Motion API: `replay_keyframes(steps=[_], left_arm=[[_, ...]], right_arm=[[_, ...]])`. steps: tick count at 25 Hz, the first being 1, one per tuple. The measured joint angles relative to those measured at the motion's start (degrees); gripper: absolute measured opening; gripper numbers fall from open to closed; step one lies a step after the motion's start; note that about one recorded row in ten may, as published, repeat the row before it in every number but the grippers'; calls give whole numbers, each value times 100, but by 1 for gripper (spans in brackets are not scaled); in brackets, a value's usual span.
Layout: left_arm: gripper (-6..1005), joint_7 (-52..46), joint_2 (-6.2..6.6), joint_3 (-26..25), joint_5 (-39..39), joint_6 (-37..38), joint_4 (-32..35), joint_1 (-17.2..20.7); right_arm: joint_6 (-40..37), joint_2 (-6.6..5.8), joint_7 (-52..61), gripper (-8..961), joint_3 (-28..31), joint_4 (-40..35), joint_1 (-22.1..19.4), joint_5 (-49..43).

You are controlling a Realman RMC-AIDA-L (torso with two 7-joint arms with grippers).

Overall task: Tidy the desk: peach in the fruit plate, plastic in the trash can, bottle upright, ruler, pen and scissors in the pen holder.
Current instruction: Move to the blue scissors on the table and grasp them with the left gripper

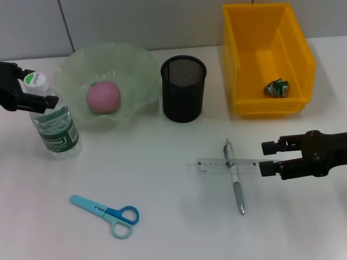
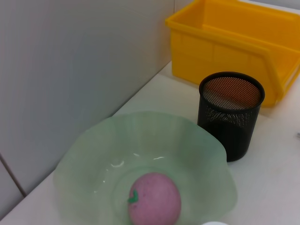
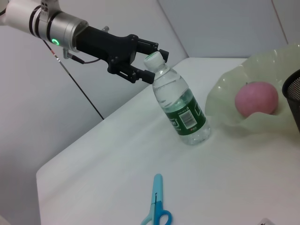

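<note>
The left end effector (image 1: pixel 40 89) is at the neck of the bottle (image 1: pixel 54 122), which stands upright on the white surface (image 1: pixel 162 227). Its fingers (image 3: pixel 140 75) sit on both sides of the white cap (image 1: pixel 34 80), but they are open and do not squeeze it. Next to that end effector, toward the middle, the pink peach (image 1: pixel 103 97) lies inside the pale green fruit plate (image 1: pixel 135 65). Past the plate stands the black pen holder (image 1: pixel 183 89).

The right end effector (image 1: pixel 267 157) hovers low with its fingers spread apart, holding nothing. Just beside its fingertips lies the clear ruler (image 1: pixel 217 167), and the pen (image 1: pixel 234 176) lies across the ruler. Farther back from this end effector is the yellow trash can (image 1: pixel 295 65) with the crumpled plastic (image 1: pixel 276 88) already inside.

The blue scissors (image 1: pixel 105 212) lie flat between the two end effectors, nearer the front edge, well apart from both.
</note>
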Motion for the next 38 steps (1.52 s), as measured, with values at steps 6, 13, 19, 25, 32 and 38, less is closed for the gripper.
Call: replay_keyframes(steps=[6,13,19,25,32,38], left_arm=[[819,29,2,-140,-46,-50,14,-28],[818,71,32,-404,-568,-56,-43,-40],[818,220,119,-621,-1751,-3,-413,37],[819,672,115,-597,-2962,450,-1316,82],[818,1398,-406,-269,-3243,887,-1861,247],[817,1843,-422,182,-3413,896,-2474,280]], right_arm=[[-16,0,5,769,23,0,24,15],[-6,0,8,768,30,-2,57,18],[-2,-6,-33,768,42,-2,86,19],[-18,-31,-36,769,54,-5,87,30],[-28,-51,5,769,64,-4,171,36],[-37,-53,45,769,51,-19,317,43]])
